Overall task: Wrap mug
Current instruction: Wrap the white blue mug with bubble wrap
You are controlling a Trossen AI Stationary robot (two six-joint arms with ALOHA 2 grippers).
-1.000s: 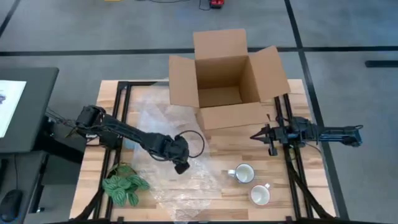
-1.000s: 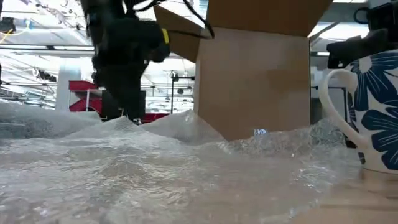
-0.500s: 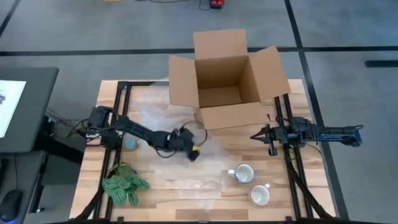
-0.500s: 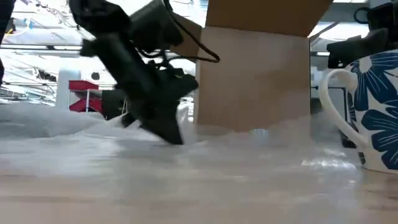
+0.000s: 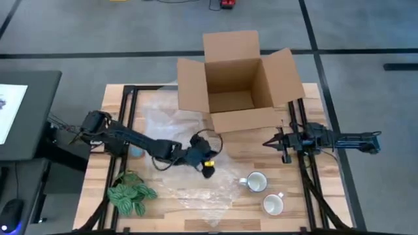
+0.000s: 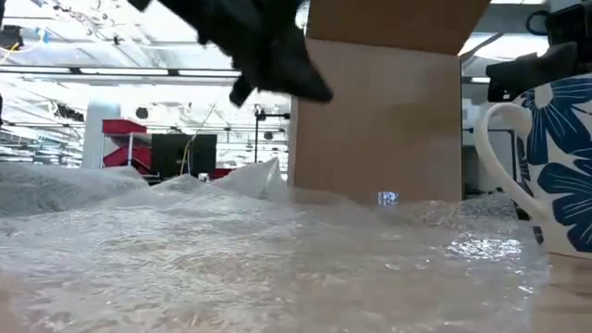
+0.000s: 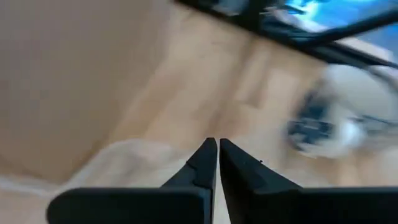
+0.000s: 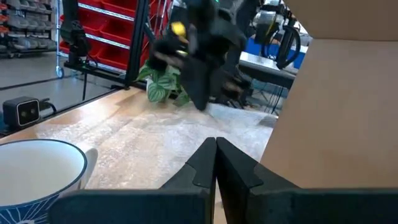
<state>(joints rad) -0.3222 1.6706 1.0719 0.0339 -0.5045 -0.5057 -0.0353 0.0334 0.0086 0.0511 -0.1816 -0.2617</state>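
Nearest, two white mugs with blue floral print stand upright on the wooden slatted worktop, just beside the crumpled sheet of clear bubble wrap. Above that sheet's middle hovers the left gripper, fingers pressed together with nothing visible between them. At the worktop's right edge the right gripper rests, likewise clenched and empty. Farther back stands an open brown cardboard box. A green leafy plant lies at the near left corner.
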